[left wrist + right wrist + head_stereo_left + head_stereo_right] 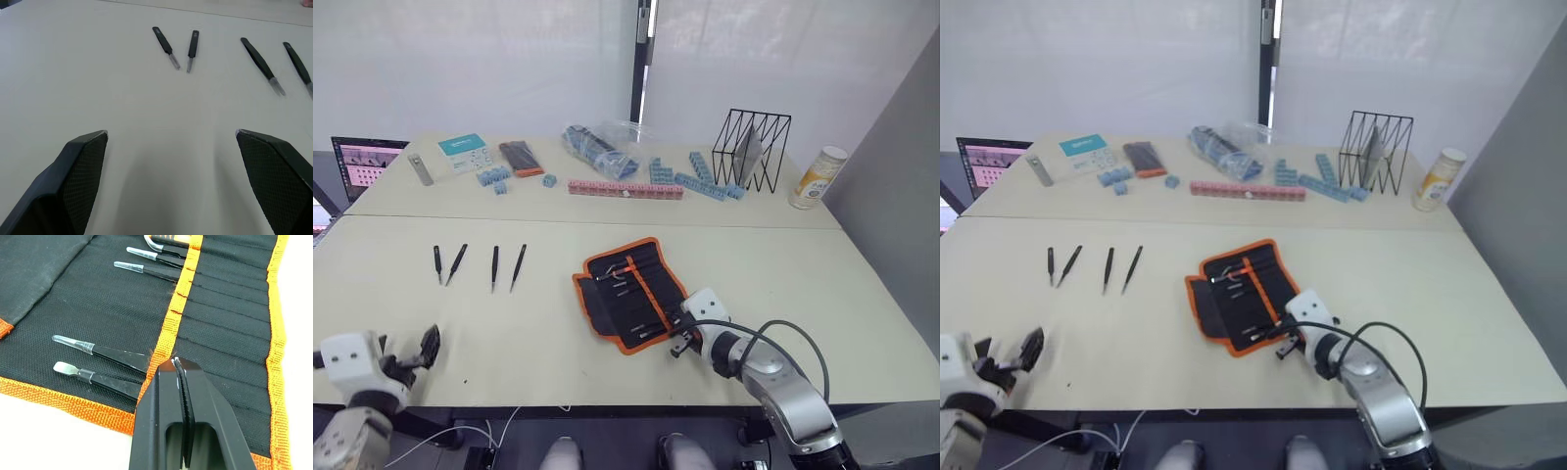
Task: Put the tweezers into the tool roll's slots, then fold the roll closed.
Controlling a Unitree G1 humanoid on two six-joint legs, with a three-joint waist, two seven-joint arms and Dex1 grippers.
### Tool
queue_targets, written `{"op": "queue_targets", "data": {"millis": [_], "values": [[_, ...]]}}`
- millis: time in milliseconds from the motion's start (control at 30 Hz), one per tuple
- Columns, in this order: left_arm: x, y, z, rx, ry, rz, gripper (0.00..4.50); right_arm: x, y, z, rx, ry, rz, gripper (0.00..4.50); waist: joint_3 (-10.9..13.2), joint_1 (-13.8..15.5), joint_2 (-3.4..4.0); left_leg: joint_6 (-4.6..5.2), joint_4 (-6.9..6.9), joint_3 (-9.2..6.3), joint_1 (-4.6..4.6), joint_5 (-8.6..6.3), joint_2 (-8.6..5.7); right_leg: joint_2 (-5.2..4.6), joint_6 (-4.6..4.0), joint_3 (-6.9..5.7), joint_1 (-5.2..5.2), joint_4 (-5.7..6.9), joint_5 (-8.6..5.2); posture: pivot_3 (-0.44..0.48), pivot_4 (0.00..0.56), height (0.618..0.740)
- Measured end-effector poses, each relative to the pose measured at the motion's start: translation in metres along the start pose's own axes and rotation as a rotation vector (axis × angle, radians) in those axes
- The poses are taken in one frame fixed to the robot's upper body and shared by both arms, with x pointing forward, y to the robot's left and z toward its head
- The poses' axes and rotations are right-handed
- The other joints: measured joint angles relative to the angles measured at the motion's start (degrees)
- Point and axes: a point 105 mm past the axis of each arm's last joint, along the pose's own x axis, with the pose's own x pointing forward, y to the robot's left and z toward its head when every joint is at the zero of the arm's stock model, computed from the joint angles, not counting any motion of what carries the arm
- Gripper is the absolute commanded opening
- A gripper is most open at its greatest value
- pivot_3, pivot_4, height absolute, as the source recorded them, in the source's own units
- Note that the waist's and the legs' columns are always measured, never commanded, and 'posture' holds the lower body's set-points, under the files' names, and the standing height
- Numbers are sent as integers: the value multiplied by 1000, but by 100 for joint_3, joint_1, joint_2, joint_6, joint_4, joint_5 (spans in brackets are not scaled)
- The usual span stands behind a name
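Observation:
The tool roll (626,292) lies unrolled at the table's middle, black with orange edging and an orange inner stripe (183,298). Several tweezers sit tucked in its slots (230,333), their tips poking out, such as one (105,351). Several more tweezers (494,266) lie loose in a row to the roll's left, also seen as tweezers (164,41). My right gripper (175,363) is shut with nothing between its fingers, tips over the orange stripe at the roll's near right corner (677,345). My left gripper (171,134) is open above bare table near the front left edge, short of the loose tweezers.
Along the back stand a laptop (367,162), a small black-and-orange case (521,157), blue blocks (494,177), a pink strip (626,188), a plastic bag (597,147), a black wire rack (751,147) and a can (818,176). A seam crosses the table behind the roll.

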Motion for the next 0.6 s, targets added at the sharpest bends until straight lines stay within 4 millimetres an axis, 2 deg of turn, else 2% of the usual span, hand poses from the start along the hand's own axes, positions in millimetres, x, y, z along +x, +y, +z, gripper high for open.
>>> {"op": "queue_targets", "data": {"millis": [233,367,600], "values": [[63,-15,23,-67,43,21,4448,2,2,2,3,-6,3,0,-5,19,-30,2,0,1,13,1,-1,5,10,3,3,65,13,0,150,737],[84,-18,31,-92,51,58,4448,2,3,2,3,-9,4,0,-5,17,-31,4,-13,2,26,3,0,8,11,3,3,90,14,0,150,737],[106,-11,23,-122,107,139,4448,3,4,3,4,-11,-3,0,-6,28,-36,5,-13,1,25,3,2,11,12,4,3,90,16,0,150,737]]}}
